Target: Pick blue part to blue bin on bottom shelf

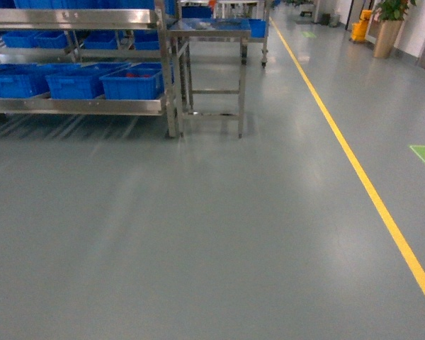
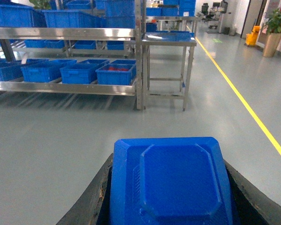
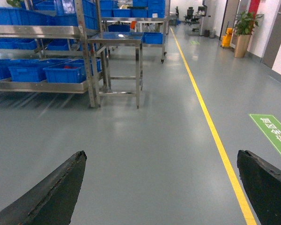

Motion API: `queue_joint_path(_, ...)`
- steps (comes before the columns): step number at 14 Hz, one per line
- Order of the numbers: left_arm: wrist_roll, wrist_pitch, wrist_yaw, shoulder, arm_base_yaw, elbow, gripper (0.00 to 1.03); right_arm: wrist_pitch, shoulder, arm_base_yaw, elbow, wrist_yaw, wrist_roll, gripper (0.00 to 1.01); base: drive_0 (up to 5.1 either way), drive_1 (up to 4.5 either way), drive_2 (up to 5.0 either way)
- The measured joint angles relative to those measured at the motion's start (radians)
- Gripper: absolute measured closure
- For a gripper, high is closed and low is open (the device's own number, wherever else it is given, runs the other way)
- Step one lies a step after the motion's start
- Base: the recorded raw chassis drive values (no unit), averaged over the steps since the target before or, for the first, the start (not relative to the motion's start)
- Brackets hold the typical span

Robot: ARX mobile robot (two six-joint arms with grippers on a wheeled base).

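Blue part (image 2: pixel 171 183) sits clamped between the left end effector (image 2: pixel 171 197) fingers — right end effector (image 3: pixel 164 187) gapes wide, holding nothing.

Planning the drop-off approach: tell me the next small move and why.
Probably drive the base forward and left toward the bottom steel shelf. The left gripper is shut on the blue plastic part, the right gripper is open and empty, and the blue plastic bins sit far across bare grey floor.
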Motion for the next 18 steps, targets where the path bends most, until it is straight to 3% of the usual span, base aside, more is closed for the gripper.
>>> queue_joint_path(18,0.0,0.0,-0.001,-0.001,0.0,0.0,0.59,0.0,0.0,0.0,0.0,0.0,0.0,0.03,0.0,4.27,-4.4)
